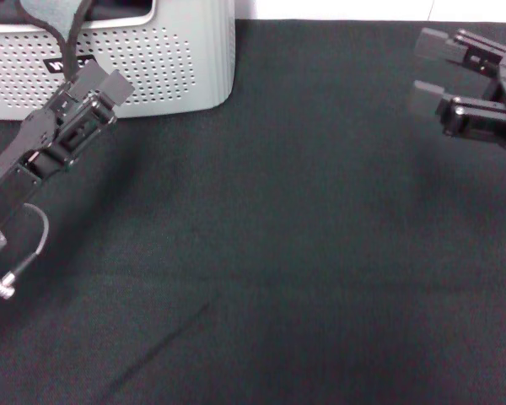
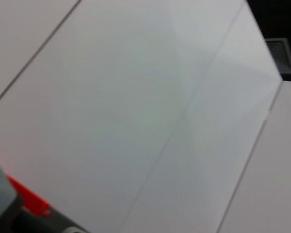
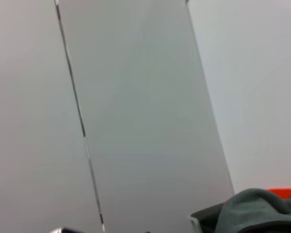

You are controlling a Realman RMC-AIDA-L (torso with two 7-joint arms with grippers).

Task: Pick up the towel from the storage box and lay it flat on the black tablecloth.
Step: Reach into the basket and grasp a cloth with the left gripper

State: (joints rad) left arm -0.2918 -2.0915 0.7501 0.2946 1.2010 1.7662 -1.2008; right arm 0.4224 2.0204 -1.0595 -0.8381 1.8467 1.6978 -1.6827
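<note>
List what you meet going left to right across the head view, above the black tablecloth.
Storage box with the towel hanging over its rim and the left gripper in front of it → bare black tablecloth → right gripper, fingers apart.

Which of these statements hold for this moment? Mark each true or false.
1. The light grey perforated plastic storage box stands at the far left of the black tablecloth. True.
2. The towel lies spread flat on the tablecloth. False: a grey cloth with black trim hangs at the box.
3. The left gripper is at the box front. True.
4. The right gripper holds the towel. False: it is open and empty.
</note>
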